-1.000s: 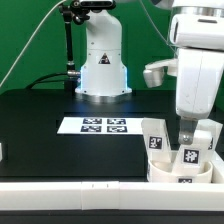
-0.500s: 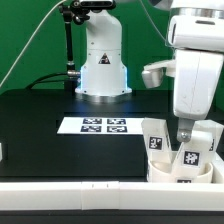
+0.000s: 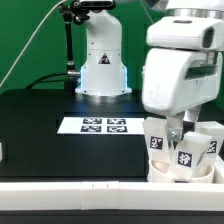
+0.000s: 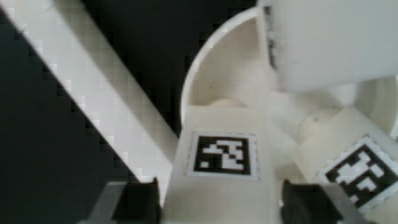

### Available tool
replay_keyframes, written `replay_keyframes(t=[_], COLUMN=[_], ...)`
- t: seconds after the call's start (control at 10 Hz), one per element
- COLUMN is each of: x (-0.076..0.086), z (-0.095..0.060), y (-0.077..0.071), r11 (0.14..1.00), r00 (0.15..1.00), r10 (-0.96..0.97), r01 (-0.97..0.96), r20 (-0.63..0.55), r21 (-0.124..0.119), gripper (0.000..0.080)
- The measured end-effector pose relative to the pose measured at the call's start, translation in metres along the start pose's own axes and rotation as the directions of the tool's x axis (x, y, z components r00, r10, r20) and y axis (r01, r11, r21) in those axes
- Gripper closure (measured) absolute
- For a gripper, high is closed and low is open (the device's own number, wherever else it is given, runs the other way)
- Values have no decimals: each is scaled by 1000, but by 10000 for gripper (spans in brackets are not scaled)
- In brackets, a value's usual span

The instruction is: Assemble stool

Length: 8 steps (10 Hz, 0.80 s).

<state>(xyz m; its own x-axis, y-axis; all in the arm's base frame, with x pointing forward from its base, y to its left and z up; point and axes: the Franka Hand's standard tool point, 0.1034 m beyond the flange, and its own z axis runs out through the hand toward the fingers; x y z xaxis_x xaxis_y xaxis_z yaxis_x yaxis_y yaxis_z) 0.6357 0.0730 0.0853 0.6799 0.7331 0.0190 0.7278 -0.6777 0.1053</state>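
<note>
So my end effector is clamped on one of the stool legs right now, fingers closed down on its sides. That leg sits over at the exterior view's right, near the front border rail, bunched up with the round seat and the other two legs.

What worries me: those parts are packed tight. If I lift crooked, the leg in my grip could drag against a neighbouring leg and knock it over, or shove the seat along the worktop. The plastic looks smooth and slick, so a grip this high on a blocky piece could let it twist or slide out mid-lift. The wrist view is too close and blurry for me to say whether the held leg is touching the seat or just beside it.

Materials-wise, everything is white, hard-looking plastic with a matte-ish finish. The legs are short and chunky with flat faces carrying black-and-white square tags. The seat is a thick disc with a curved rim. The worktop is flat, black and non-reflective, and the marker board lies thin and flat, well apart.
</note>
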Motion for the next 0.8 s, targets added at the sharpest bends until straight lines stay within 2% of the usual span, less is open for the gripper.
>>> replay_keyframes(t=[0.2,0.6,0.7,0.8], x=[4,4,2,-1], z=[0,0,-2,-2], y=[0,0,1,-2], r11=[978,875,806,675], r00=[977,874,805,671], r10=[210,484,591,738], r01=[-210,-484,-591,-736], r20=[-30,-33,-51,-70], r21=[-8,3,19,51], gripper=[471,469,469,469])
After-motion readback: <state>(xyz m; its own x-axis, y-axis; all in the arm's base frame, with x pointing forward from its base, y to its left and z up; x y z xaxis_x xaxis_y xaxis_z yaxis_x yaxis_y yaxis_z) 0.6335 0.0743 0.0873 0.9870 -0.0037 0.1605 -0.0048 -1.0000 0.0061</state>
